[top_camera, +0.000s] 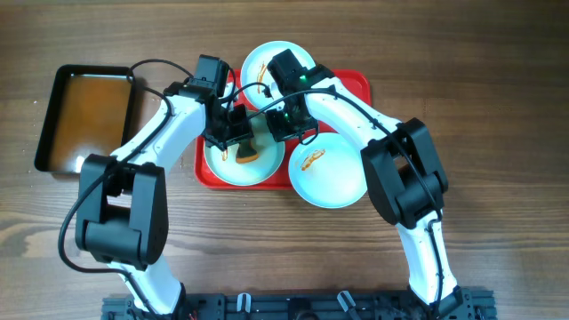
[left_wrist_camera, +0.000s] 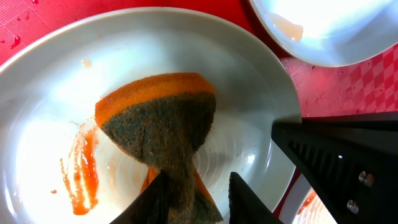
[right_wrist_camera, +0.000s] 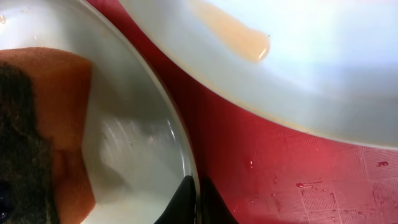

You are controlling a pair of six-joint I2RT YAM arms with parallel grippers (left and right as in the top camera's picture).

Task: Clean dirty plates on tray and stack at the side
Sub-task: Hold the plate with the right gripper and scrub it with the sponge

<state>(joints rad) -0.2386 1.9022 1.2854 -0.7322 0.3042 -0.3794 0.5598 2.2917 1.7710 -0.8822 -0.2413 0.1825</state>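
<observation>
Three pale plates sit on or by the red tray. The near-left plate bears a red sauce smear. My left gripper is part open around an orange sponge with a dark scouring face, pressing it into this plate. My right gripper is shut on the same plate's rim, fingertips pinching it. The far plate has a pale orange smear. The right plate carries an orange smear and overhangs the tray's edge.
A black pan with brownish liquid stands on the wooden table at the left. My right gripper's black body is close beside the sponge plate. The tray's wet red surface shows between the plates.
</observation>
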